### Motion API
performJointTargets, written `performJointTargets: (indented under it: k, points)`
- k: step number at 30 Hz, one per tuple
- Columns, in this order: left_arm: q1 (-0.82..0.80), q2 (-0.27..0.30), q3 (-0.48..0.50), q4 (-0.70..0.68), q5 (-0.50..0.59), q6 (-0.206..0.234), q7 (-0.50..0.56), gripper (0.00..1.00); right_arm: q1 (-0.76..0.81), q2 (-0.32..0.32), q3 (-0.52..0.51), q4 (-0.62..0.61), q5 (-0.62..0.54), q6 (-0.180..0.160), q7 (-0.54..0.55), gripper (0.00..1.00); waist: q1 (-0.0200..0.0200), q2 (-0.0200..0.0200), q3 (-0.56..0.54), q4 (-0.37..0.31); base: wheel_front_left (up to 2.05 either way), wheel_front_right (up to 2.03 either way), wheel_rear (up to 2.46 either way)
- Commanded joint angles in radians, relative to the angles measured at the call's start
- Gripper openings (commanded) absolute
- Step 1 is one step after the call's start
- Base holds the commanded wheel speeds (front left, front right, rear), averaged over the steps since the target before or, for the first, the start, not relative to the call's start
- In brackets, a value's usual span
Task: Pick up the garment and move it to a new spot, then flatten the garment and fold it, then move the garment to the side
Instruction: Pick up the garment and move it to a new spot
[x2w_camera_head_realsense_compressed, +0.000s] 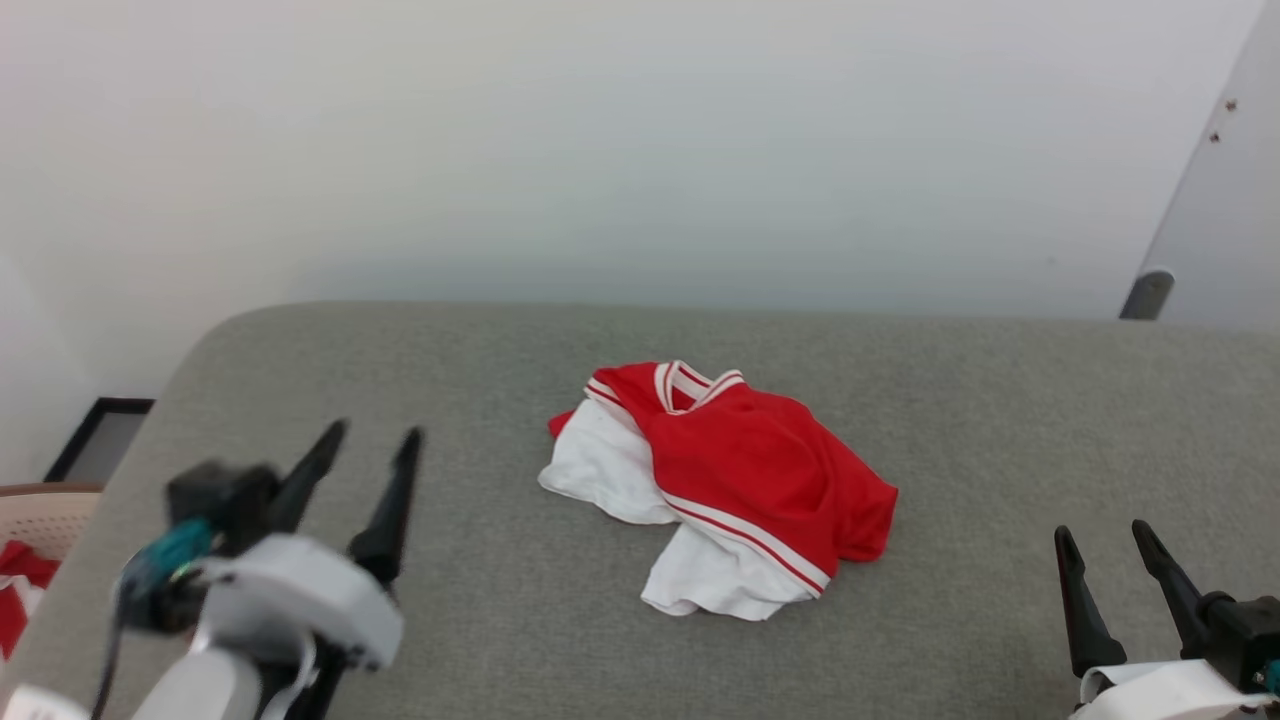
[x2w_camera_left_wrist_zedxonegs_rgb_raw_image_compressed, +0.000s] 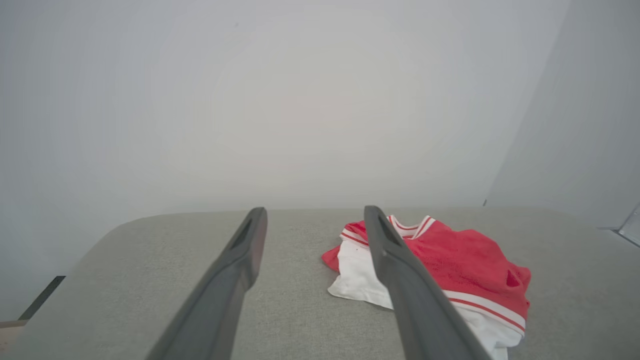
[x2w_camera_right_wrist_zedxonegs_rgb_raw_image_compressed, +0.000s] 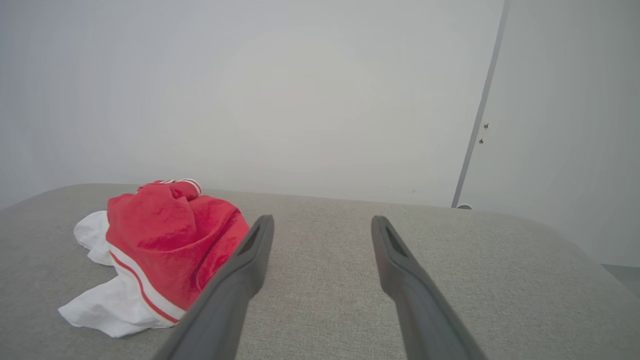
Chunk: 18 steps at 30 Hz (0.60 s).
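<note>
The garment (x2w_camera_head_realsense_compressed: 760, 470) is seen crumpled in a heap on the grey cloth-covered worktop (x2w_camera_head_realsense_compressed: 1000, 420), about midway between its left and right edges and set back a little from its far edge. Its red body is turned uppermost, with the striped collar pointed toward the far edge. White cloth is spread out from beneath it on the side facing the left edge and on the near side (a red-and-white striped band is laid across the near white part). The left tool (x2w_camera_head_realsense_compressed: 375, 432) is held above the worktop toward the left edge, its two dark fingers spread apart with nothing between them, and it is set well apart from the garment. The right tool (x2w_camera_head_realsense_compressed: 1101, 531) is found toward the near right part of the worktop, likewise open-fingered and empty, and clear of the garment. Beyond the left edge a beige perforated basket (x2w_camera_head_realsense_compressed: 40, 515) is partly seen, with a scrap of red-and-white cloth (x2w_camera_head_realsense_compressed: 15, 590) seen against it. A pale wall (x2w_camera_head_realsense_compressed: 600, 150) is seen behind the far edge.
</note>
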<state>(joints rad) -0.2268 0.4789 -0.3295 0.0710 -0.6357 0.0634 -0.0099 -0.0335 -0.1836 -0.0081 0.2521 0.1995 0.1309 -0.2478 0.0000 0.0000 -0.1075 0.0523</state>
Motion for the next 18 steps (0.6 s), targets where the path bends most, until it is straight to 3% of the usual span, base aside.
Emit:
performJointTargets:
  k: [1,8,18]
  points:
    - [0.043,0.01,0.017,-0.012,-0.012,0.01,-0.027,1.0,0.012,-0.009,0.002,0.004,0.003,0.0,-0.008,1.0,0.0,0.0,-0.02,0.021,0.0,0.0,0.0]
    - [0.174,0.036,0.071,-0.022,-0.023,0.033,-0.117,1.0,0.044,-0.015,-0.018,-0.01,-0.009,0.0,-0.016,1.0,0.0,0.0,-0.038,0.051,0.0,0.0,0.0]
    - [0.263,0.043,0.117,0.021,-0.055,0.013,-0.197,1.0,0.077,-0.004,-0.06,-0.049,-0.016,0.0,-0.018,1.0,0.0,0.0,-0.04,0.069,0.0,0.0,0.0]
